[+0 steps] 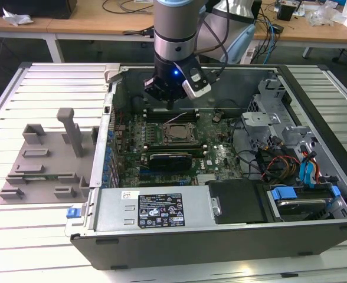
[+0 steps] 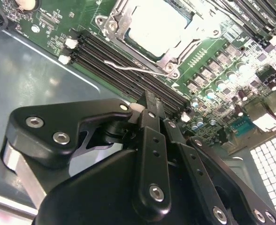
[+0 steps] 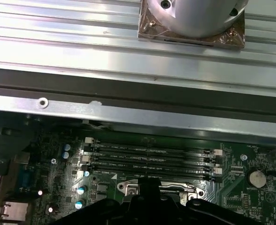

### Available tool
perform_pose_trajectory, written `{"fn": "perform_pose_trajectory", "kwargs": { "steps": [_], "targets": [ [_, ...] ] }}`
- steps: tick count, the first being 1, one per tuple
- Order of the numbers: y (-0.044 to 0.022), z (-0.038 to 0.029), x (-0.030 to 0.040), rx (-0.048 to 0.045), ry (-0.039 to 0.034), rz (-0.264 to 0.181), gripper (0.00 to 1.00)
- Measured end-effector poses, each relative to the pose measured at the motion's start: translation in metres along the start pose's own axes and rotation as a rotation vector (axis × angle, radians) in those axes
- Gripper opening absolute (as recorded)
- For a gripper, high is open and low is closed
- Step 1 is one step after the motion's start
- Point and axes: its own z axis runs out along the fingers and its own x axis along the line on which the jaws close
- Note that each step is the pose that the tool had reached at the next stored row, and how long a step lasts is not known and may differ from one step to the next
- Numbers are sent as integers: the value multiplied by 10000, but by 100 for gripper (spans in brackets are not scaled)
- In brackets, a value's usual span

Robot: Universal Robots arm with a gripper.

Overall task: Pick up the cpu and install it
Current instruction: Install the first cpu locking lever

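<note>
Fingers (image 2: 149, 101): clenched together, grasping nothing, poised above memory slots (image 2: 128, 58) | cpu (image 2: 157, 26): upper centre of the second wrist view, seated flat inside socket frame (image 2: 168, 61), apparently already installed | grey fixture (image 1: 43, 162): on slatted surface (image 1: 20, 236), exterior view's left

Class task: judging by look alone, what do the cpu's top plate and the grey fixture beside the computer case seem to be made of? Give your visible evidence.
The cpu: pale, matte top plate, probably metal, seated in its socket. The grey fixture: dull, uniform grey with blocky uprights, likely plastic.
</note>
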Motion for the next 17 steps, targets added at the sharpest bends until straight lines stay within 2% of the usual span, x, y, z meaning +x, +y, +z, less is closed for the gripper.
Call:
{"fn": "perform_pose_trajectory", "kwargs": {
  "steps": [4, 17],
  "targets": [
    [-3, 1, -30, 0, 0, 0, 11],
    [-6, 13, -42, 1, -10, 51, 11]
  ]
}}
